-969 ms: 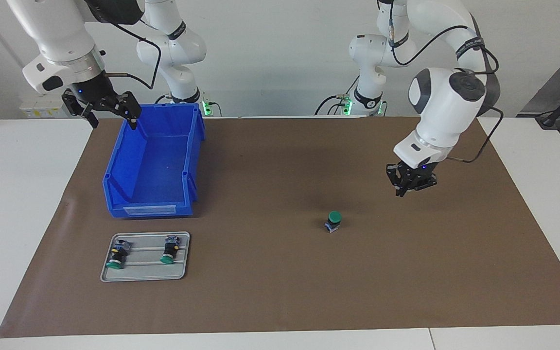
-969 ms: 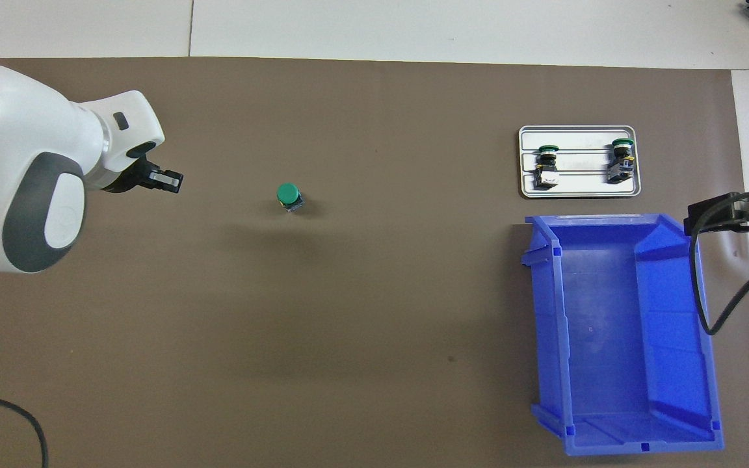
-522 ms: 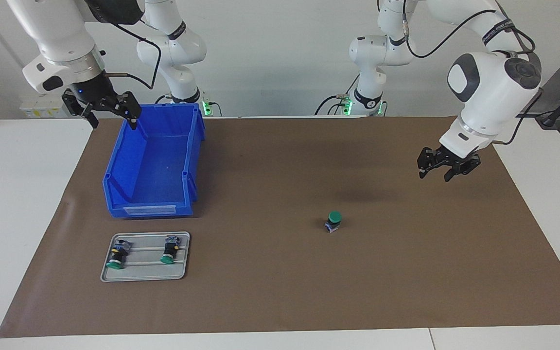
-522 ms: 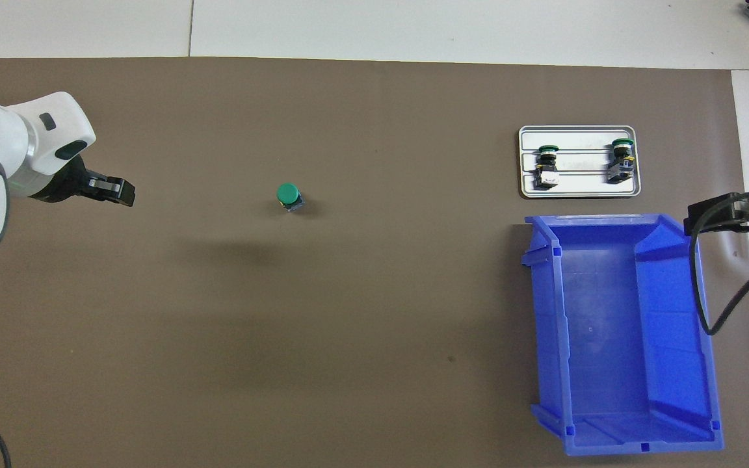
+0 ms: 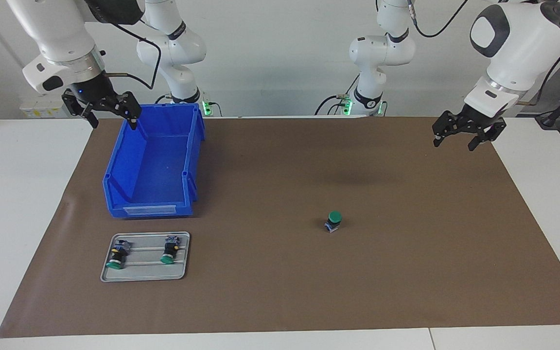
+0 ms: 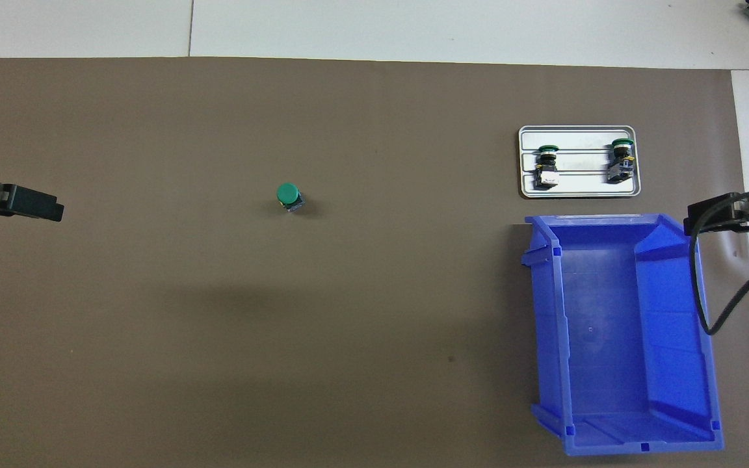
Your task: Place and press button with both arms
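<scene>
button [image 5: 334, 221] upright mid-surface | left gripper [image 5: 469, 131] raised over left-arm edge, jaws spread | right gripper [image 5: 101, 109] waits, jaws spread | press squarely down on the cap

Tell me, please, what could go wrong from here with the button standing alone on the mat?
The button stands upright on its small block end, unsupported on the brown mat; an off-centre press might tip it. The left gripper, open, hangs over the mat's edge at its own end, well away, so it must line up again. The right gripper, open, hangs well above the blue bin rim, clear of it.
</scene>
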`<state>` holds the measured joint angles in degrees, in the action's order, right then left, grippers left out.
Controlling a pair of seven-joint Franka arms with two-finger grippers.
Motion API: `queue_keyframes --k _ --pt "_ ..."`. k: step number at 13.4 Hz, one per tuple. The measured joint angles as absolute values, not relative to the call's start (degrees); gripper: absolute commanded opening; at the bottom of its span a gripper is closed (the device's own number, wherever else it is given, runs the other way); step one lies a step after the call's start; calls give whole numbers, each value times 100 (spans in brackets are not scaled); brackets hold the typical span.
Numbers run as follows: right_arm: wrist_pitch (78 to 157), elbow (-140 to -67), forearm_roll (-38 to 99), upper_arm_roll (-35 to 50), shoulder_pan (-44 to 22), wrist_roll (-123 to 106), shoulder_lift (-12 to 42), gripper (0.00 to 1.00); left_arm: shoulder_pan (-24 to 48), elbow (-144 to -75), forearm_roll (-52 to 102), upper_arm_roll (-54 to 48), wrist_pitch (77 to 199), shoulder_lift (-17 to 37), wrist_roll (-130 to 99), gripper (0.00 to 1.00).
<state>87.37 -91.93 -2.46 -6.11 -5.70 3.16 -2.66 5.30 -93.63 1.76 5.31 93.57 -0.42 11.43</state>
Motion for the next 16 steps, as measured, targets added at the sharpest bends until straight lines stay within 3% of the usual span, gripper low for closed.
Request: queue_keyframes --k 4,16 --pt "8737 -9193 -246 -611 -570 316 -266 100 541 -8699 92 472 8828 205 1114 100" --pt "8737 -9193 -246 -611 -570 316 -266 100 527 -8610 86 468 8767 230 1023 100"
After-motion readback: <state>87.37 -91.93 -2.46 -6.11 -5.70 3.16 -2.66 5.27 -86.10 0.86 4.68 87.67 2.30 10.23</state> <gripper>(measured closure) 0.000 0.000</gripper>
